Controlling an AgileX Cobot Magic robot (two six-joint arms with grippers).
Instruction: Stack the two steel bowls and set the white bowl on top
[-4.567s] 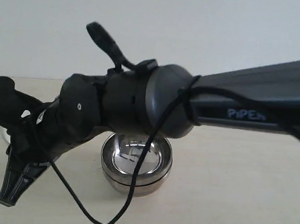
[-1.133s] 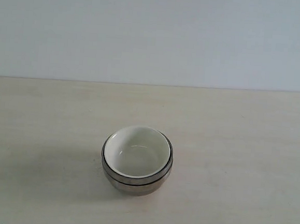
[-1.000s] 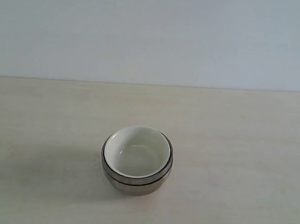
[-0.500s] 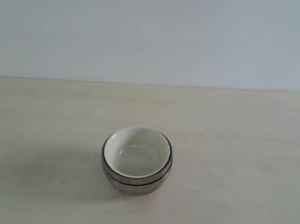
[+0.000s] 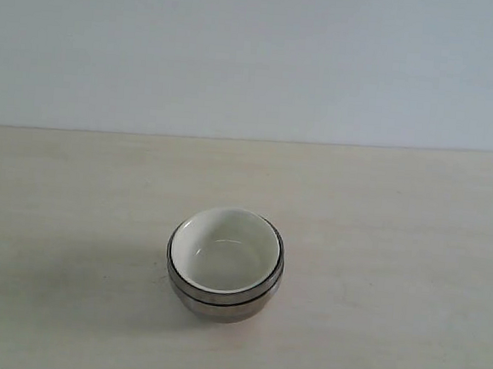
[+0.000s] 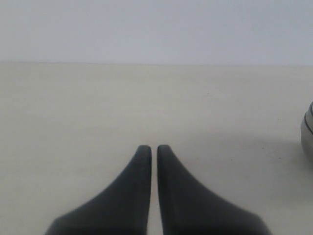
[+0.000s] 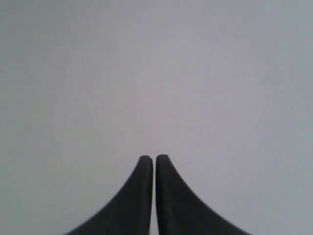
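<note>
The left hand (image 6: 154,147) is pointing across the tabletop (image 6: 73,107) and the right hand (image 7: 154,157) is facing blank grey, both pinched nearly closed and gripping nothing. Only the exterior view is showing the white bowl (image 5: 224,249) nesting in the stacked steel bowls (image 5: 222,302). The left wrist view is catching just their edge.

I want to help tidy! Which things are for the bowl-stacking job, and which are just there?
For the job: white bowl, sitting in the two steel bowls; left pincer and right pincer, both shut.
Just there: table, wall.
</note>
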